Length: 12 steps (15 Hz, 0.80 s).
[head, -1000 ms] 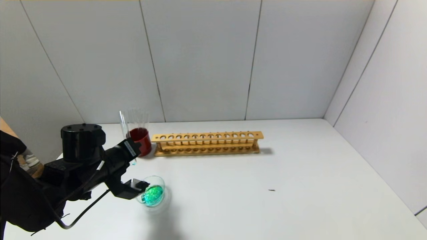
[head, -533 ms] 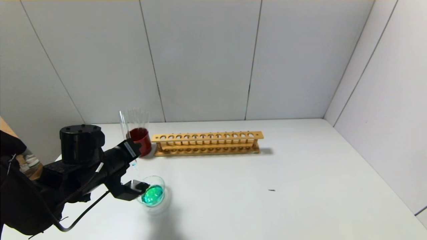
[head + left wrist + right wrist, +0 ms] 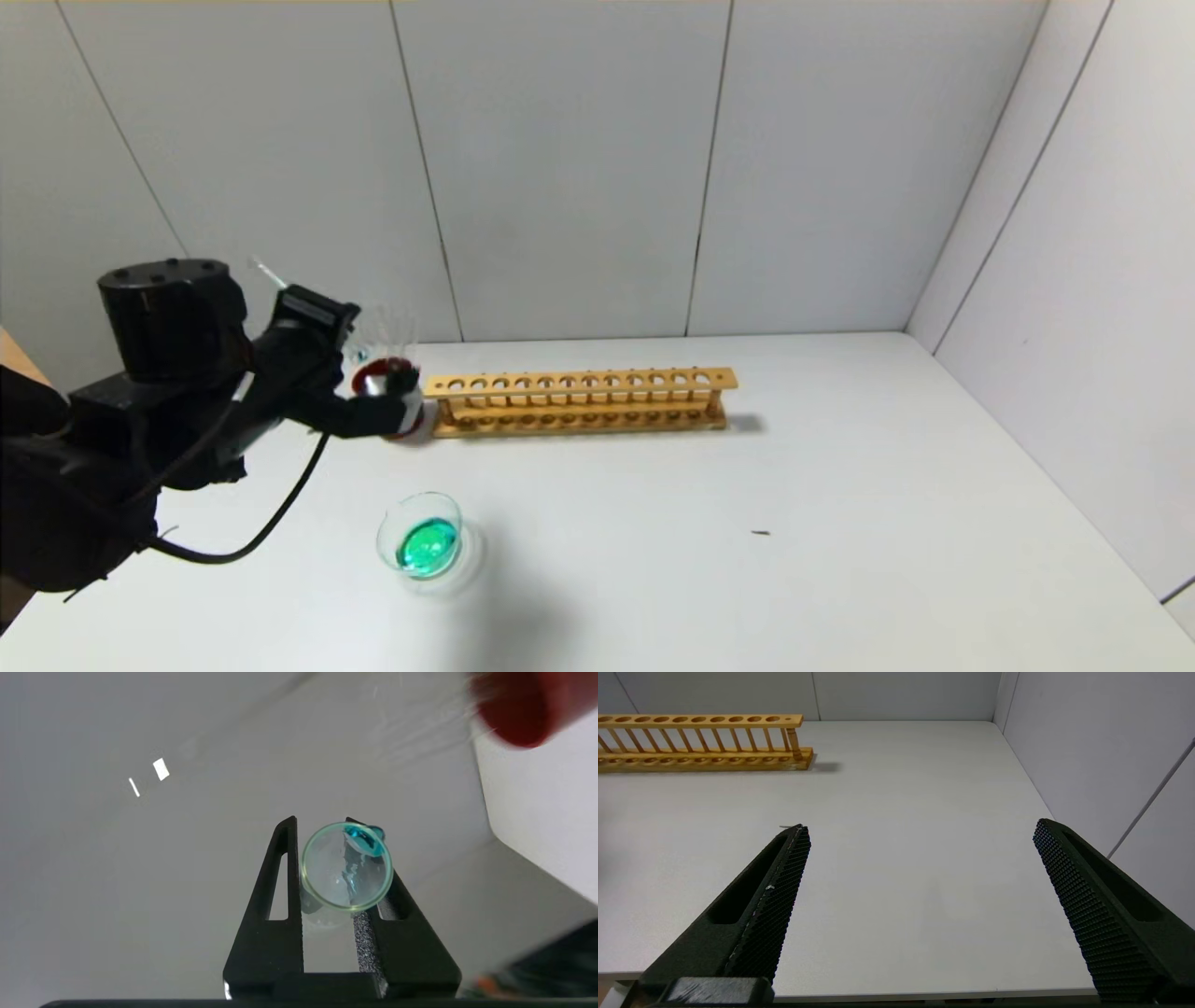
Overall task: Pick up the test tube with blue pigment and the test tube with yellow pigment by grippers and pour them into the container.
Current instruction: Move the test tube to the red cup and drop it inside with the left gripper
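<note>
The left gripper (image 3: 397,397) hangs raised at the back left of the white table (image 3: 747,523), right at the dark red cup (image 3: 397,378), its two black fingers (image 3: 280,896) clamped on the test tube with blue pigment (image 3: 346,865). The wrist camera looks straight down the tube's open mouth, where only streaks and a small bead of teal liquid cling to the inner wall and rim. Working down in size from the table: the long wooden rack (image 3: 579,401) stands along the back, just beside the red cup, every visible hole empty. Several colourless tubes (image 3: 392,327) rise out of the cup behind the gripper. The container (image 3: 420,537), a low glass dish, sits nearer the front, well apart from the gripper and the rack, with a pool of green liquid (image 3: 428,546) in its bottom. A tiny dark speck (image 3: 761,533) lies on the bare table to the right. The right gripper (image 3: 920,872) hangs over the table's right side, fingers wide apart and holding nothing. No yellow-tipped tube can be made out in any view.
</note>
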Motion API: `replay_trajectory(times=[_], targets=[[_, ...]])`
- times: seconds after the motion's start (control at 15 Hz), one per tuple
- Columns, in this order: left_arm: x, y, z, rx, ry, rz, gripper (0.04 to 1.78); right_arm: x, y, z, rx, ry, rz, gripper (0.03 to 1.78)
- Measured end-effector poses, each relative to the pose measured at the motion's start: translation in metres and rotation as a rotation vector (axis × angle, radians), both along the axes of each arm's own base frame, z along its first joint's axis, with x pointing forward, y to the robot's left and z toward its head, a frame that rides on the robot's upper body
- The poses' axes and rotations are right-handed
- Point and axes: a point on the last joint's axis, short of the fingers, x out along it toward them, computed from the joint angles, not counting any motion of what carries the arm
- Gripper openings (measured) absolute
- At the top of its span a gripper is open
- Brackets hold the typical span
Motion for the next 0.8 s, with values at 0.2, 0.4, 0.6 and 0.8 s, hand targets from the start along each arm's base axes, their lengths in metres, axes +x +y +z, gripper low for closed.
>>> replay_trajectory(times=[0.2, 0.4, 0.6, 0.8], targets=[[0.01, 0.011, 0.046, -0.364, -0.06, 0.224, 0.35, 0.0, 0.0, 0.0, 0.0, 0.0, 0.0, 1.75], [0.016, 0.033, 0.082, -0.787, -0.012, 0.337, 0.35, 0.0, 0.0, 0.0, 0.0, 0.0, 0.0, 1.75], [0.021, 0.048, 0.088, -1.22, 0.204, 0.314, 0.35, 0.0, 0.0, 0.0, 0.0, 0.0, 0.0, 1.75], [0.039, 0.053, 0.089, -1.582, 0.315, 0.222, 0.35, 0.0, 0.0, 0.0, 0.0, 0.0, 0.0, 1.75]])
